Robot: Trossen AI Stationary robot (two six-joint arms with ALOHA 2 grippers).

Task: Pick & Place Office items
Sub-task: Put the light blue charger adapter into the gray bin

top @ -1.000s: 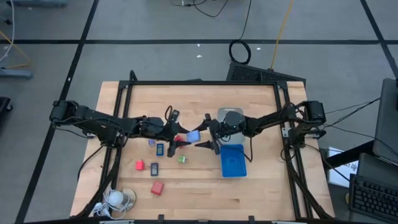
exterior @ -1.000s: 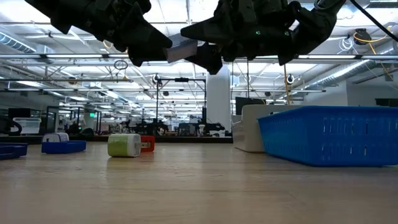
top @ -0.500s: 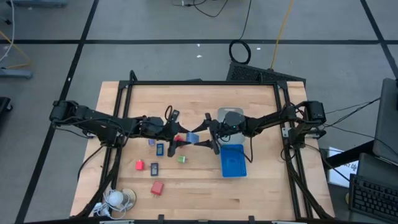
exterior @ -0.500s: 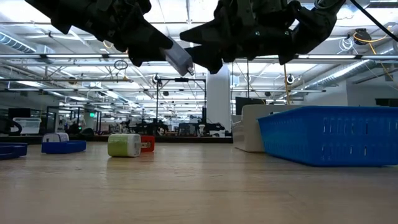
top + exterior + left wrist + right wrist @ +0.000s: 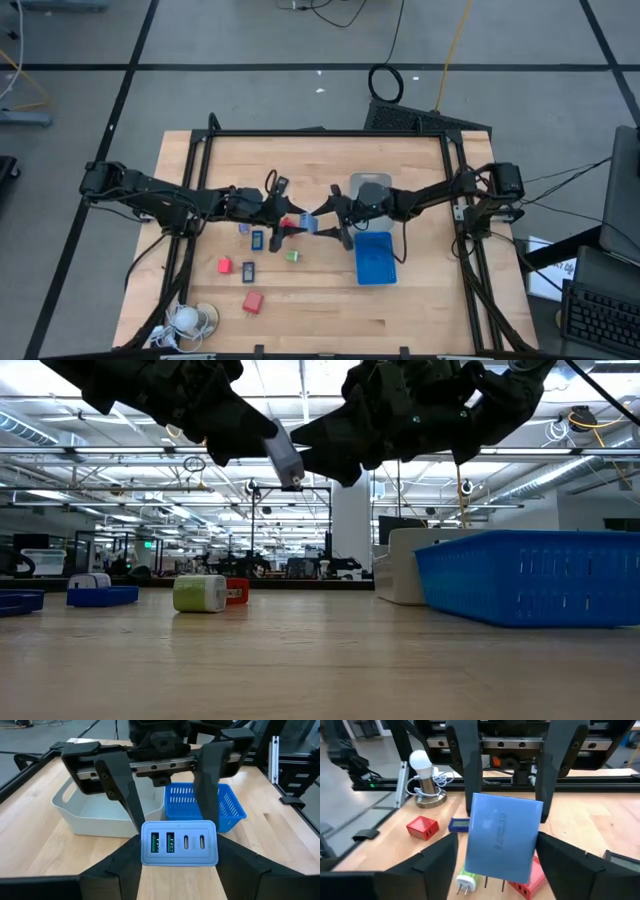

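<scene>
Over the wooden table (image 5: 420, 300), my left gripper (image 5: 297, 222) clamps the light-blue USB charger (image 5: 180, 843), now tipped upright and pushed between my right gripper's (image 5: 323, 222) spread fingers, seemingly untouched: handover begun, not completed.

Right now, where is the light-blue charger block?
The light-blue charger block hangs above the table's middle in the high view, held in the left gripper, with the right gripper open around it, left of the blue tray.

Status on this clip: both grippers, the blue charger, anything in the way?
Left gripper shut on light-blue charger, mid-air. Right gripper open, fingers straddling it for handover. Nothing between.
</scene>
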